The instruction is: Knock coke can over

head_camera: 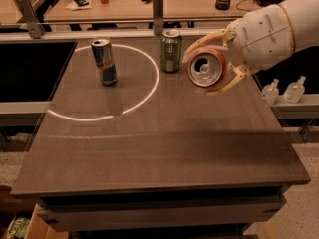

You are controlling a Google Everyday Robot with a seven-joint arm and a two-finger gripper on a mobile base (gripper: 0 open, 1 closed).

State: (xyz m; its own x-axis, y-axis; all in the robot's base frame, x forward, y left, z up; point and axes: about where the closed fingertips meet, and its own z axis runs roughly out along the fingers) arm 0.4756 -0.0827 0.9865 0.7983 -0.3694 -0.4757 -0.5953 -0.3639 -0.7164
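coke can tilted, clasped in gripper

The arm comes in from the upper right edge of the view, a thick white shell with a thin tan seam running round it. It ends in a rounded white wrist. From there the gripper reaches left and slightly toward the camera. Its two cream-coloured fingers curve like tongs, one arching over the top and the other sweeping underneath. The jaws are clamped on the sides of the coke can (held tipped, its silver top facing the camera). The fingertips reach just past the can's rim. The gripper hangs in the air, lifted off the surface below it.
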